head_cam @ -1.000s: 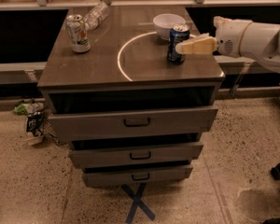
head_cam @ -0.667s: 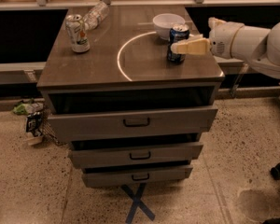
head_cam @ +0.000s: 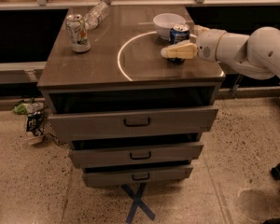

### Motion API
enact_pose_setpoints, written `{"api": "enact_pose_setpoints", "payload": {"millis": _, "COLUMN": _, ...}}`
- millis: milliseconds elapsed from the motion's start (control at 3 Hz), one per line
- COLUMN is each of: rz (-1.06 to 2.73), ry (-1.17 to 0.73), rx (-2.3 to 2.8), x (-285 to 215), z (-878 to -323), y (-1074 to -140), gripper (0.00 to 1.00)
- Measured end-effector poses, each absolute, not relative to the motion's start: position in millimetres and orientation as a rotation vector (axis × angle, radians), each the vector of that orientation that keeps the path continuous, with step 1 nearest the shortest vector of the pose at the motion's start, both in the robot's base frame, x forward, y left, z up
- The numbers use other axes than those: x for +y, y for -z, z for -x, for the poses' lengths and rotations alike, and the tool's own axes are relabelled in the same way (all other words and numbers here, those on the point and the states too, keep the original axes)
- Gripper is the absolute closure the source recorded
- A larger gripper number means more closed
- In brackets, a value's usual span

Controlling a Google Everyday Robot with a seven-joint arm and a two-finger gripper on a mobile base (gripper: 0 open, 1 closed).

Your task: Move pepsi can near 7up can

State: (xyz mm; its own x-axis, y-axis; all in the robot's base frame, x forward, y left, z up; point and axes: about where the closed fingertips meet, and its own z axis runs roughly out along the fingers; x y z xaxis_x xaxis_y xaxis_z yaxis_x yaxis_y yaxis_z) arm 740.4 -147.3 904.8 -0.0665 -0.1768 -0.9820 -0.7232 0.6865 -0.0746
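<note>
Pepsi can (head_cam: pixel 180 31) stands at the right front of the desk (head_cam: pixel 102 69), just beside a white bowl (head_cam: pixel 167 22). The tool (head_cam: pixel 176 50) sits low against the can's front, likely to grab it. It does not have hold yet. The 7up can (head_cam: pixel 77 32) stands well apart, far left.

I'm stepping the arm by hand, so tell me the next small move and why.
Probably settle the gripper onto the pepsi can for a firm hold before any carry. The gripper sits right at the can's front, low on its body, while the 7up can stands far across the cabinet top at its left side.
</note>
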Motion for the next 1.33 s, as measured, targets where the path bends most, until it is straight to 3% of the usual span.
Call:
{"api": "enact_pose_setpoints", "payload": {"millis": 333, "rz": 0.757, "ry": -0.559, "rx": 1.606, "x": -134.7, "z": -748.4, "y": -898.2, "gripper": 0.18}}
{"api": "enact_pose_setpoints", "payload": {"millis": 667, "rz": 0.792, "ry": -0.578, "rx": 1.592, "x": -119.8, "z": -757.3, "y": -906.6, "gripper": 0.43}}
{"api": "enact_pose_setpoints", "payload": {"millis": 1333, "rz": 0.848, "ry": -0.765, "rx": 1.487, "x": -42.5, "z": -768.7, "y": -933.4, "gripper": 0.87}}
